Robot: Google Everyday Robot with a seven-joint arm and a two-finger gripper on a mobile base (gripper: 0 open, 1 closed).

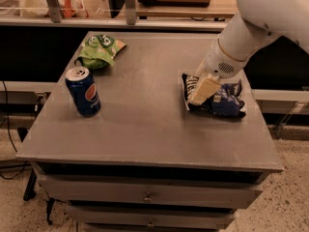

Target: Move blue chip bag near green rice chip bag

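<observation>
The blue chip bag [223, 102] lies flat near the right edge of the grey table [145, 124]. My gripper [199, 94] reaches down from the upper right on the white arm, and its cream tip is low over the bag's left part. The green rice chip bag [99, 50] lies at the table's far left, well apart from the blue bag.
A blue Pepsi can [84, 91] stands upright at the left, in front of the green bag. Drawers sit below the table's front edge. A shelf with clutter runs behind the table.
</observation>
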